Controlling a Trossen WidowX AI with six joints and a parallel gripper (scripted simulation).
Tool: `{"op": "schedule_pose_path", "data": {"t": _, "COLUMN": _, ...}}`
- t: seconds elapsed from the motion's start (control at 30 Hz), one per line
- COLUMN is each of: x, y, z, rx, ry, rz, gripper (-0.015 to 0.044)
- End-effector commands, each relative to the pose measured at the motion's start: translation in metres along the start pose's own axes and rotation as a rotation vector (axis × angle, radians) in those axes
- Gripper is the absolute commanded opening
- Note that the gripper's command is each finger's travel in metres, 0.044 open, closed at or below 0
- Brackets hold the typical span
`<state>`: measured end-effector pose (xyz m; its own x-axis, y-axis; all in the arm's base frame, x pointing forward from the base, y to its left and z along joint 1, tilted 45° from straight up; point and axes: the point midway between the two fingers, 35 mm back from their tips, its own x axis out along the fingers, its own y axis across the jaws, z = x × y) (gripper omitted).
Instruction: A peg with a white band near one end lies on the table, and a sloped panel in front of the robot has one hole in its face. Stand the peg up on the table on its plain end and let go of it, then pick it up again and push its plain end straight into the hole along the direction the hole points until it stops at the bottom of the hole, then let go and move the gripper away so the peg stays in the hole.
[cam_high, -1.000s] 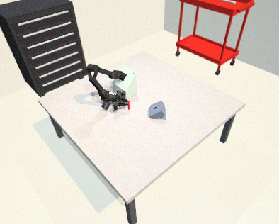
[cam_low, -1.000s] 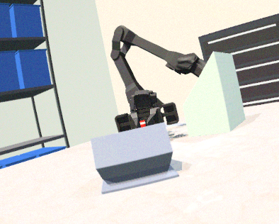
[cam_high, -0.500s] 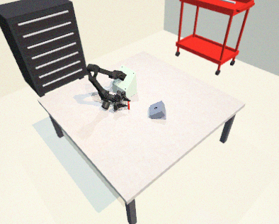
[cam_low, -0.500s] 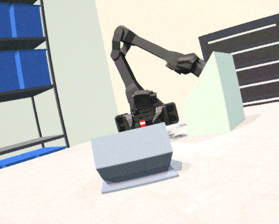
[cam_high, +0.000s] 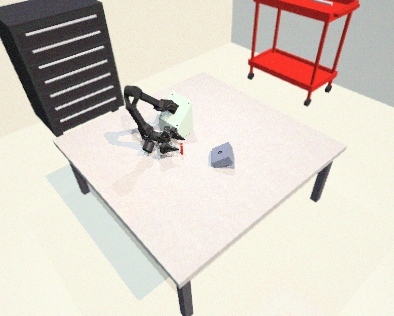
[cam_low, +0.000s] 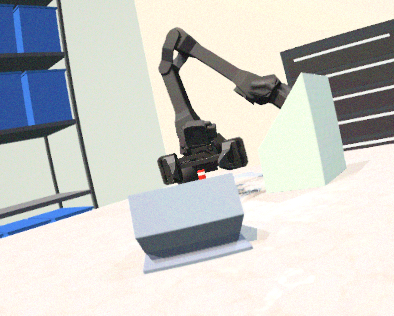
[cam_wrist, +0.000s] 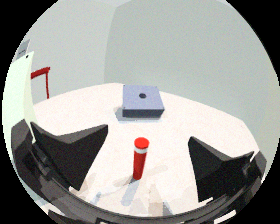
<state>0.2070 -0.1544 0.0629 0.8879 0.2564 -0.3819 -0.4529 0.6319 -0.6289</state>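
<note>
The red peg (cam_high: 181, 149) (cam_low: 201, 175) (cam_wrist: 139, 164) stands upright on the table, its white band near the top end. My gripper (cam_high: 178, 144) (cam_wrist: 150, 136) is open wide and empty. In the wrist view its two dark fingers stand apart on either side of the peg, touching nothing. In the exterior view the peg's lower part is hidden behind the panel block. The blue-grey sloped panel (cam_high: 221, 156) (cam_low: 185, 207) (cam_wrist: 131, 103) sits on the table beyond the peg, and its one dark hole (cam_high: 219, 152) (cam_wrist: 142, 95) shows in its face. The hole is hidden in the exterior view.
A pale green block with a sloping side (cam_high: 184, 118) (cam_low: 312, 135) (cam_wrist: 15, 95) stands on the table (cam_high: 190, 215) beside the arm. A dark drawer cabinet (cam_high: 75, 75), a red cart (cam_high: 292, 67) and a shelf with blue bins (cam_low: 47, 97) stand away from the table.
</note>
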Motion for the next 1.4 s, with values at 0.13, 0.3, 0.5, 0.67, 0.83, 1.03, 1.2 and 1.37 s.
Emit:
{"op": "schedule_pose_path", "data": {"t": 0.13, "x": -0.005, "y": -0.01, "z": 0.06, "rx": -0.01, "ry": 0.008, "rz": 0.013, "gripper": 0.044}}
{"op": "schedule_pose_path", "data": {"t": 0.3, "x": -0.01, "y": -0.007, "z": 0.099, "rx": -0.01, "ry": 0.006, "rz": 0.008, "gripper": 0.044}}
{"op": "schedule_pose_path", "data": {"t": 0.5, "x": -0.017, "y": 0.007, "z": 0.139, "rx": -0.006, "ry": -0.006, "rz": -0.009, "gripper": 0.044}}
{"op": "schedule_pose_path", "data": {"t": 0.67, "x": -0.017, "y": 0.009, "z": 0.141, "rx": 0.009, "ry": 0.005, "rz": 0.0, "gripper": 0.044}}
{"op": "schedule_pose_path", "data": {"t": 0.83, "x": -0.009, "y": 0.015, "z": 0.129, "rx": 0.11, "ry": 0.109, "rz": 0.075, "gripper": 0.044}}
{"op": "schedule_pose_path", "data": {"t": 1.03, "x": -0.001, "y": 0.023, "z": 0.113, "rx": 0.217, "ry": 0.258, "rz": 0.163, "gripper": 0.044}}
{"op": "schedule_pose_path", "data": {"t": 1.2, "x": 0.004, "y": 0.03, "z": 0.101, "rx": 0.286, "ry": 0.397, "rz": 0.226, "gripper": 0.044}}
{"op": "schedule_pose_path", "data": {"t": 1.37, "x": 0.008, "y": 0.036, "z": 0.091, "rx": 0.331, "ry": 0.531, "rz": 0.271, "gripper": 0.044}}
